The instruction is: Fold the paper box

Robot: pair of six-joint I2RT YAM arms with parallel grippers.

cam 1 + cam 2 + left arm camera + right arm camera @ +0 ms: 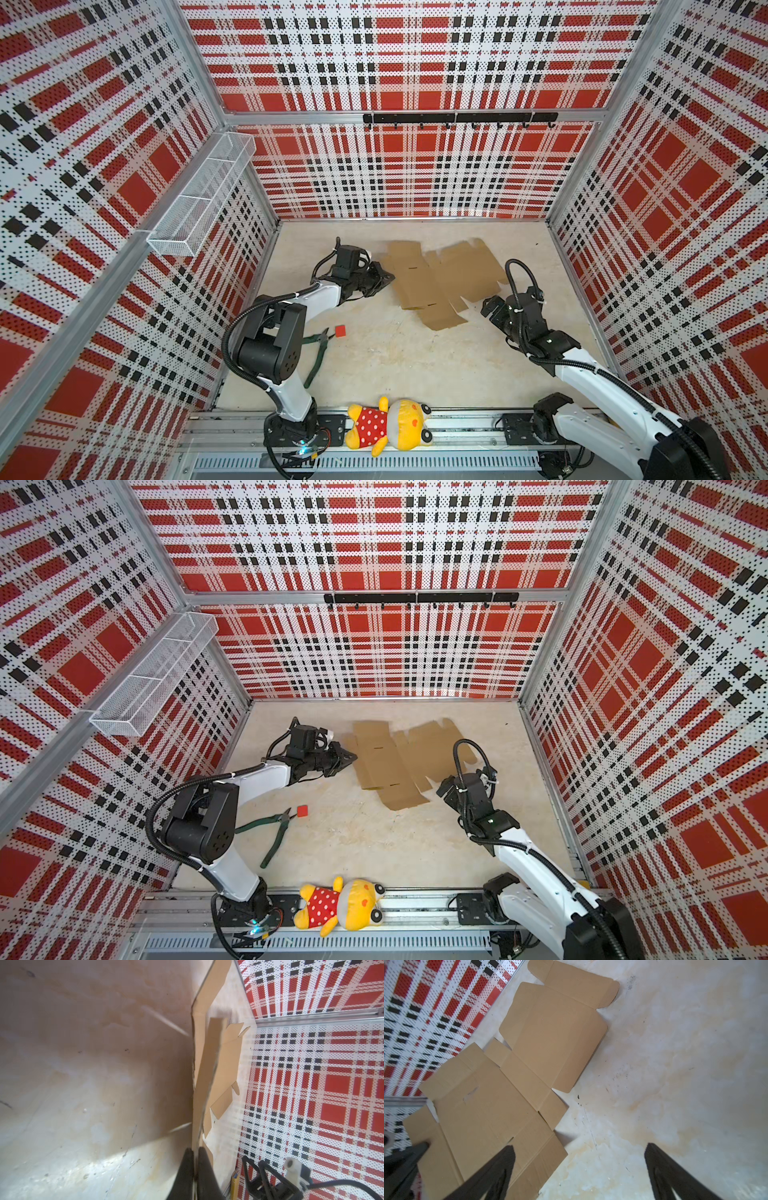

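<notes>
- In both top views the paper box (419, 278) (382, 762) lies unfolded near the tabletop's (395, 365) far edge. The left tool (386, 277) pinches its left edge, probably to raise that flap.
- Left wrist: the left tool (195, 1151) is clamped narrow on the cardboard (207, 1076), which shows edge-on.
- Right wrist: the right tool (579, 1147) is spread wide and empty over the sheet's (550, 1028) near corner — free, I judge, to press a crease.

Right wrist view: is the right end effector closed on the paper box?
No, the right end effector stands wide open near the paper box, gripping nothing.
</notes>
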